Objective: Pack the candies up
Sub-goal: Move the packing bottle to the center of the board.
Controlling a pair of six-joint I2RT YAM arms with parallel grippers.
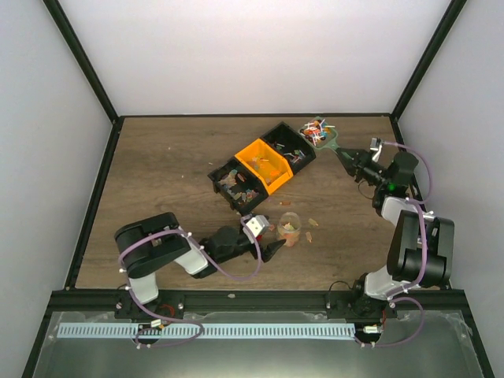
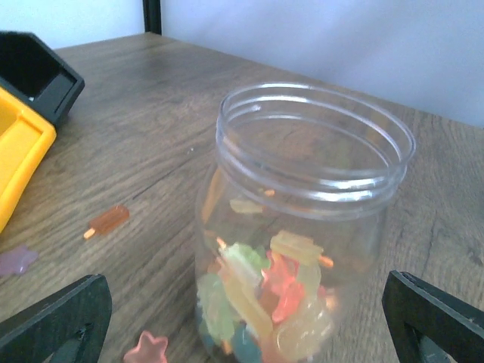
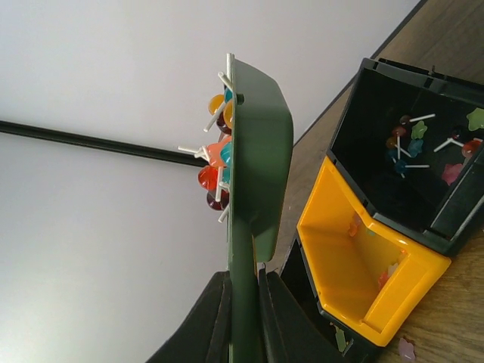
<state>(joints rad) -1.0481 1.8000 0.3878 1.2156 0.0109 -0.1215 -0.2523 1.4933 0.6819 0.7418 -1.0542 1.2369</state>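
A clear open jar (image 2: pixel 302 227) stands on the table, partly filled with candies (image 2: pixel 265 295); it also shows in the top view (image 1: pixel 289 228). My left gripper (image 2: pixel 249 336) is open, its fingers (image 2: pixel 53 318) standing wide on either side of the jar without touching it; in the top view it (image 1: pixel 270 242) lies just left of the jar. My right gripper (image 3: pixel 243 302) is shut on the handle of a green scoop (image 3: pixel 257 151), held in the air over the far right of the bins (image 1: pixel 319 134). The scoop carries several lollipop-like candies (image 3: pixel 218 151).
Three joined bins lie diagonally mid-table: a black one (image 1: pixel 232 183), an orange one (image 1: pixel 264 164) and a black one (image 1: pixel 287 143) holding candies (image 3: pixel 412 144). Loose candies lie by the jar (image 1: pixel 313 223), including an orange stick (image 2: pixel 107 220) and a pink star (image 2: pixel 147 349).
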